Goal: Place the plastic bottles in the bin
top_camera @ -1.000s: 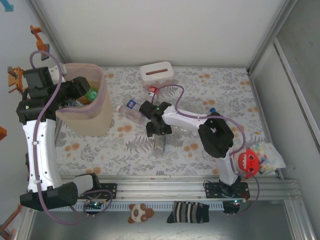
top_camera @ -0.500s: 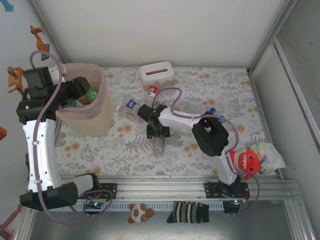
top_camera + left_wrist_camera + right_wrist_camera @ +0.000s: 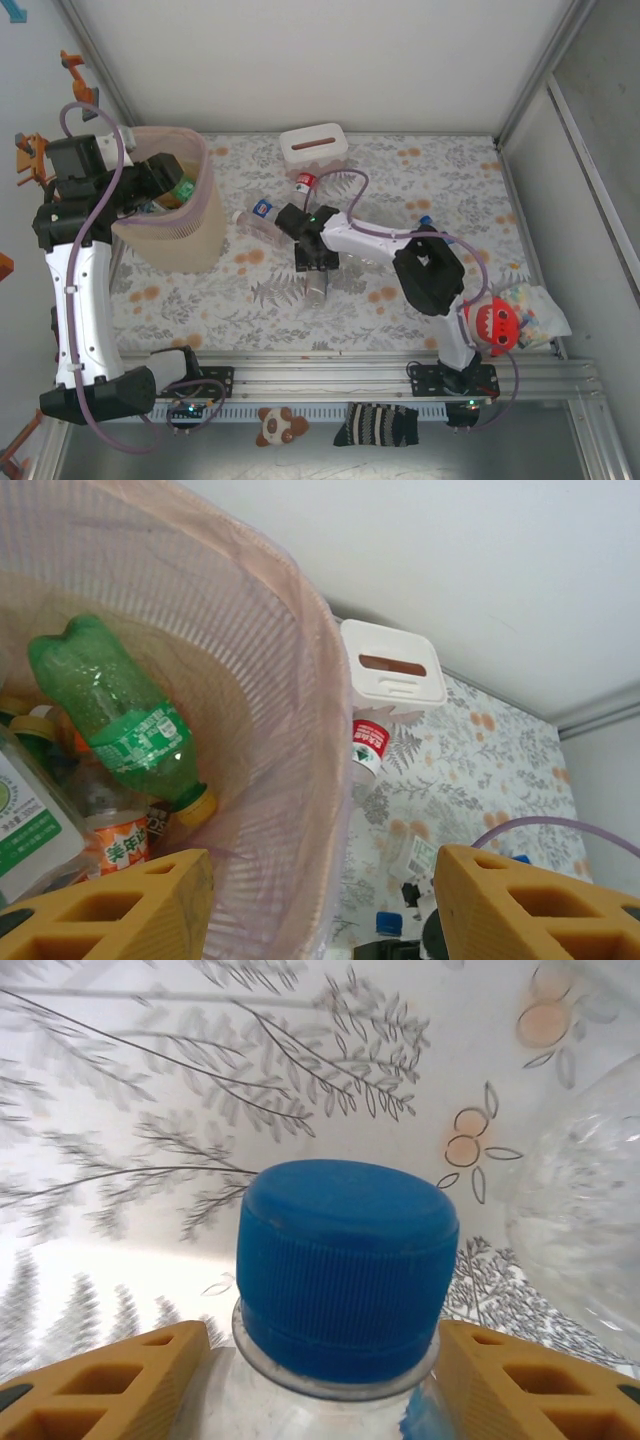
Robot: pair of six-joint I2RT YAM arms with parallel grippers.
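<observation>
My left gripper (image 3: 165, 186) (image 3: 325, 880) hangs open over the pinkish bin (image 3: 180, 235) (image 3: 285, 740) with nothing between its fingers. Inside the bin lie a green bottle (image 3: 115, 720) (image 3: 182, 190), an orange-labelled one (image 3: 120, 842) and others. My right gripper (image 3: 316, 266) (image 3: 322, 1345) is down on the table's middle, its fingers against both sides of a clear bottle (image 3: 317, 289) with a blue cap (image 3: 345, 1260). A blue-labelled bottle (image 3: 258, 214) lies between the bin and the right gripper, and a red-labelled bottle lies behind the right gripper.
A white tissue box (image 3: 313, 148) (image 3: 392, 665) stands at the back. Another clear bottle (image 3: 590, 1200) lies just right of the gripped one; a blue-capped one (image 3: 424, 221) shows behind the right arm. A red plush toy (image 3: 497, 325) sits at the near right edge.
The right gripper's fingers have closed in on the blue-capped bottle, with a small shift of the wrist. The left arm has stayed over the bin.
</observation>
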